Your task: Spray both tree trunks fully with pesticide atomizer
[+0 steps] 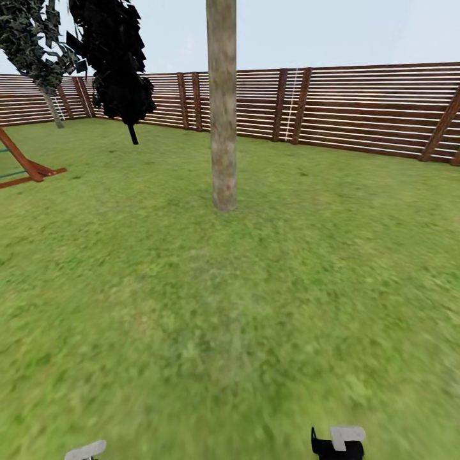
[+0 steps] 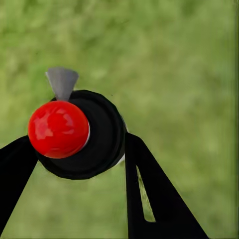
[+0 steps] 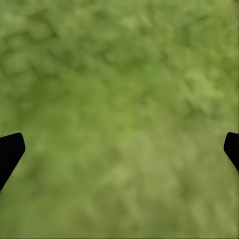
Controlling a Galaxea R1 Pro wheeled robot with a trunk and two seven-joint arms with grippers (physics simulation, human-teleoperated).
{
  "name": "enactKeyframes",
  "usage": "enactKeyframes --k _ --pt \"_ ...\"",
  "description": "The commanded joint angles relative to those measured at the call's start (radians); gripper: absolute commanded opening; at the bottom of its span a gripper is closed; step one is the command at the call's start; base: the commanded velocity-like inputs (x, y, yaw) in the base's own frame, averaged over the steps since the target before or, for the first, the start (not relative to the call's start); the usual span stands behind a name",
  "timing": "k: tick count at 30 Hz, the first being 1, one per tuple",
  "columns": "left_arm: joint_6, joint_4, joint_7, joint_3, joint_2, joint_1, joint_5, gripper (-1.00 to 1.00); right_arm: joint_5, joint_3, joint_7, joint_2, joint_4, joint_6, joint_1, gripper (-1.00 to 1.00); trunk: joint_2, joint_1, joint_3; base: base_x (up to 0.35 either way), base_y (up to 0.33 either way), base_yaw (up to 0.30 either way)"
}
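Left end effector (image 2: 74, 149) around atomizer (image 2: 74, 132), over grass (image 2: 189, 74)

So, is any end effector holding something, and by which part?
The left end effector grips the black round atomizer with red cap and grey nozzle by its black body. The right end effector is open, holding nothing.

Mottled beige-grey trunk (image 1: 223, 115); green lawn (image 1: 255, 287); brown slatted fence (image 1: 370, 108); black-leaved tree (image 1: 115, 57); red-capped black sprayer (image 2: 74, 132) with grey nozzle; black fingers (image 3: 10, 152).
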Motion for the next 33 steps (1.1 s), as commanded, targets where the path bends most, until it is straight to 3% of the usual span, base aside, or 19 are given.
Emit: enactKeyframes --k 1,19,33 --pt "0.0 0.0 0.0 0.0 0.0 0.0 0.0 -1.0 0.0 0.0 0.0 0.0 0.0 0.0 0.0 1.0 0.0 0.0 0.0 0.336 0.0 0.0" --pt "-0.001 0.0 0.0 0.0 0.0 0.0 0.0 -1.0 -0.001 0.0 0.0 0.001 0.0 -0.001 0.0 1.0 0.0 0.0 0.0 0.336 0.0 0.0" --pt "0.0 0.0 0.0 0.0 0.0 0.0 0.0 -1.0 -0.002 0.001 0.0 0.002 0.0 -0.001 0.0 1.0 0.0 0.0 0.019 0.336 0.0 0.051"
